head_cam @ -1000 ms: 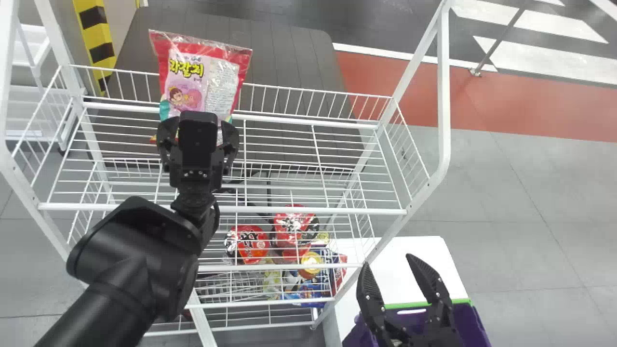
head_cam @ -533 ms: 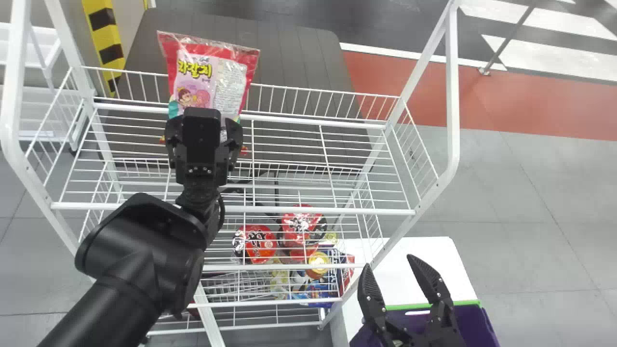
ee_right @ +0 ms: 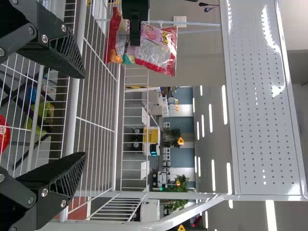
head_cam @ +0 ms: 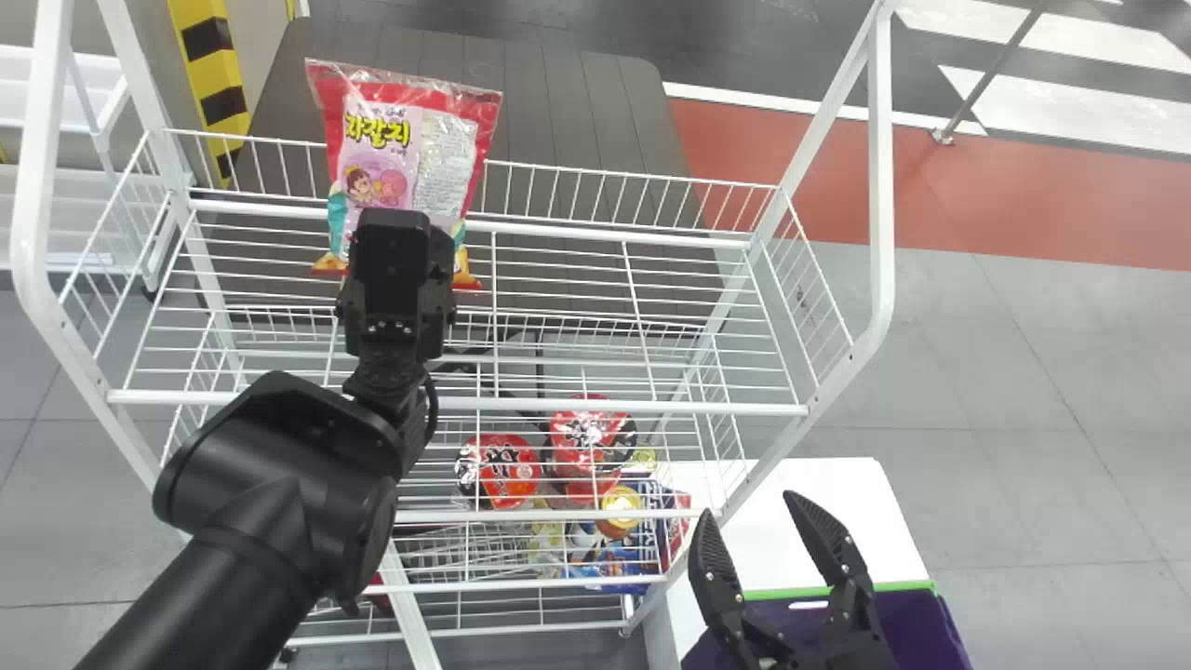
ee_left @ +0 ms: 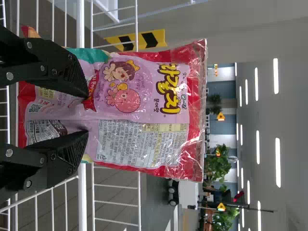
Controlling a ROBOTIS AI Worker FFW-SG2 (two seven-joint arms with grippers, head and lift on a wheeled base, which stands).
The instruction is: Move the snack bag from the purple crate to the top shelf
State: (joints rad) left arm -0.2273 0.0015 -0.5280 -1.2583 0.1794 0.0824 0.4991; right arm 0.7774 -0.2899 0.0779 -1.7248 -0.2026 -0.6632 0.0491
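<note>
The pink and red snack bag point(head_cam: 409, 149) stands upright at the back left of the top shelf point(head_cam: 689, 408), its upper part above the back rail. My left gripper point(head_cam: 395, 270) is in front of its lower half. In the left wrist view, the left gripper point(ee_left: 88, 114) is shut on the snack bag point(ee_left: 139, 115), whose creased face bulges between the two fingers. My right gripper point(head_cam: 754, 512) stays parked open over the purple crate point(head_cam: 930, 623); in the right wrist view, the right gripper point(ee_right: 85, 115) has nothing between its fingers.
Red snack packs point(head_cam: 507, 470) and other goods lie on the lower wire shelves. White posts point(head_cam: 879, 186) frame the rack on both sides. The crate stands by a white surface point(head_cam: 819, 521) at the rack's right. A dark bench point(head_cam: 577, 121) is behind the rack.
My left gripper's fingers have drawn closer together at the bag. The rack has shifted slightly to the right in the head view, while the right gripper looks unchanged.
</note>
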